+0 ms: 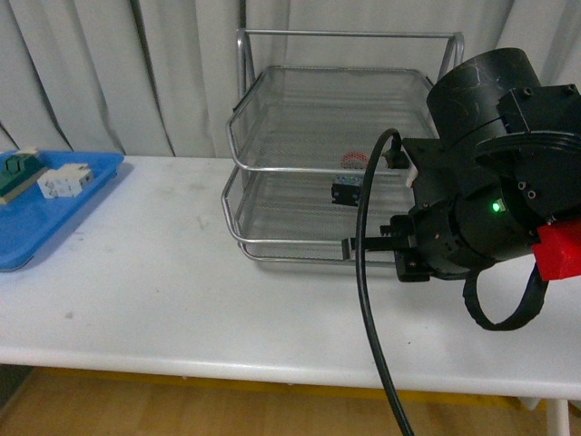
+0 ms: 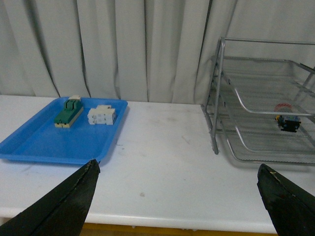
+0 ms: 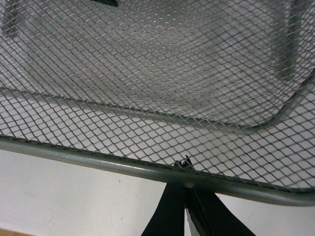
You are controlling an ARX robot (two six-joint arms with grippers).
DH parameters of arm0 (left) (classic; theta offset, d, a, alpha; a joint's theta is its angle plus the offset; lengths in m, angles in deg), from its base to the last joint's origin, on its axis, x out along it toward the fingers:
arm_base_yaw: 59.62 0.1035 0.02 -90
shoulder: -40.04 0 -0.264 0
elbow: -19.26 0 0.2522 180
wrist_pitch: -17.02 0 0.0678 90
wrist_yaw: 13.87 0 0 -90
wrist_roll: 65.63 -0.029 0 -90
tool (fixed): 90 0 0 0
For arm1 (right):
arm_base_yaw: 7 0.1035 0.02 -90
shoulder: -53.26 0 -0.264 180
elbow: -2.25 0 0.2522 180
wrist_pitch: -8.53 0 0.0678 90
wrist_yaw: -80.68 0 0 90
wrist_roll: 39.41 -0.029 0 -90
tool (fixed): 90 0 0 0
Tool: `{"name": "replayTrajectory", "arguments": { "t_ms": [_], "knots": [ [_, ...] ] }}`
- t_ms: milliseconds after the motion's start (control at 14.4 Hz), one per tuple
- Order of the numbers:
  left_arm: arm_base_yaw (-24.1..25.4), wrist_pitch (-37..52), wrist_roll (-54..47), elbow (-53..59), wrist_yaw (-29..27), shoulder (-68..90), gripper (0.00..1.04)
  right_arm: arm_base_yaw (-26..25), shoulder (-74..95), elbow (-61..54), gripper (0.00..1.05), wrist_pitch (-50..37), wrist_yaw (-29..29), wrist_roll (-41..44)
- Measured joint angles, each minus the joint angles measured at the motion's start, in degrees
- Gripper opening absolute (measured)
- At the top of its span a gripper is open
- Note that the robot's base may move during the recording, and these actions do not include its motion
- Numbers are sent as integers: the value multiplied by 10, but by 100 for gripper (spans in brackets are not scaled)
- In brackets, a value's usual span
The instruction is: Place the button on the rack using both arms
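button [image 1: 351, 173]: red cap, black body | rack [image 1: 272, 168]: silver diamond mesh | tray [image 1: 36, 227]: blue

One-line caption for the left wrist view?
Button rests in the rack; blue tray holds two connector parts; open left gripper over table.

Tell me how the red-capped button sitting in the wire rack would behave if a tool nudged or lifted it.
The button looks small beside the rack, so it is probably light and would slide on a nudge. Its blocky dark body should resist rolling, though the round red cap may make it top-heavy and apt to tip. The open mesh under it could snag its edges.
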Motion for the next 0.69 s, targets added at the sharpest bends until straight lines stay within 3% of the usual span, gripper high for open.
{"name": "replayTrajectory", "arguments": {
  "t_ms": [692],
  "knots": [
    [0,0,0,0,0,0,98,-39,43,73,2,-5,-17,24]
  ]
}}
